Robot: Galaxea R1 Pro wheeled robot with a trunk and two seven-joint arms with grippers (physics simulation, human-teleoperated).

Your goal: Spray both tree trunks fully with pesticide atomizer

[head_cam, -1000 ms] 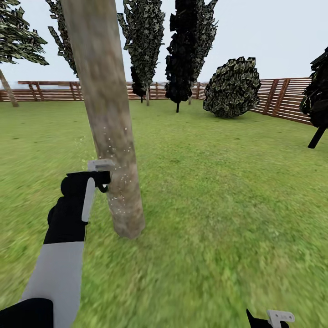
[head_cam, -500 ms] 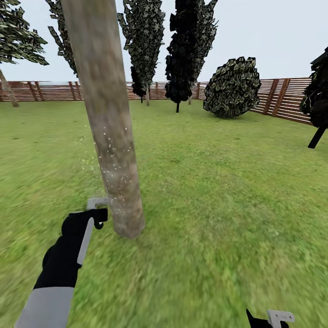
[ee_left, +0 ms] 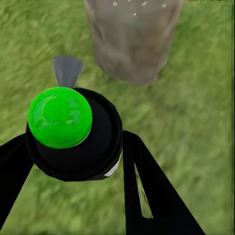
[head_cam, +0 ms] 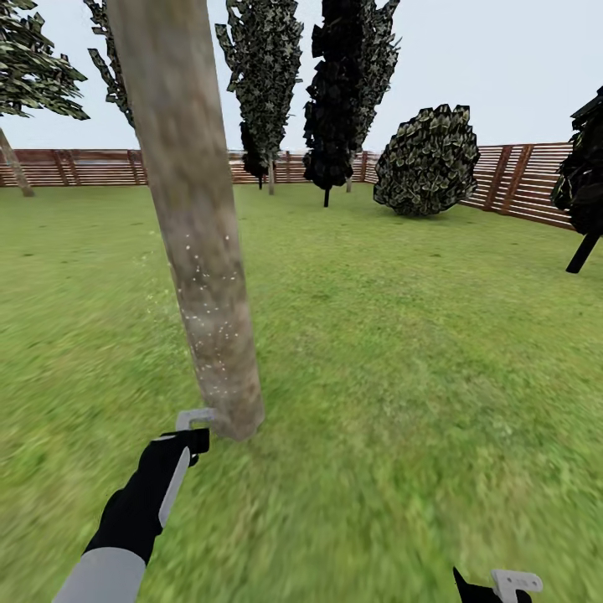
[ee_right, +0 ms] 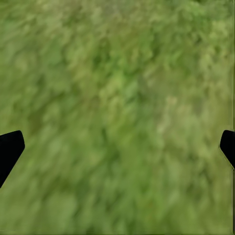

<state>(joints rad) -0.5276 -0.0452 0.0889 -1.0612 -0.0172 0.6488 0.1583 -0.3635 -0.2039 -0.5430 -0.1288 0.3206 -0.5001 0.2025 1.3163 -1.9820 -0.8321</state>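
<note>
Now left gripper (head_cam: 194, 423) drops from mid-trunk to foot of tree trunk (head_cam: 197, 243), fingers pinching pesticide atomizer (ee_left: 73, 132), nozzle at 12 o'clock toward bark. Pesticide (head_cam: 205, 285) specks dot mid-trunk; base likely last. Right gripper (head_cam: 502, 584) spread, empty, over lawn (head_cam: 402, 352).

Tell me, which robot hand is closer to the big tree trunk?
The left. The left gripper, holding the pesticide atomizer, is right beside the tree trunk at its base. The right gripper hangs far off, over grass.
</note>
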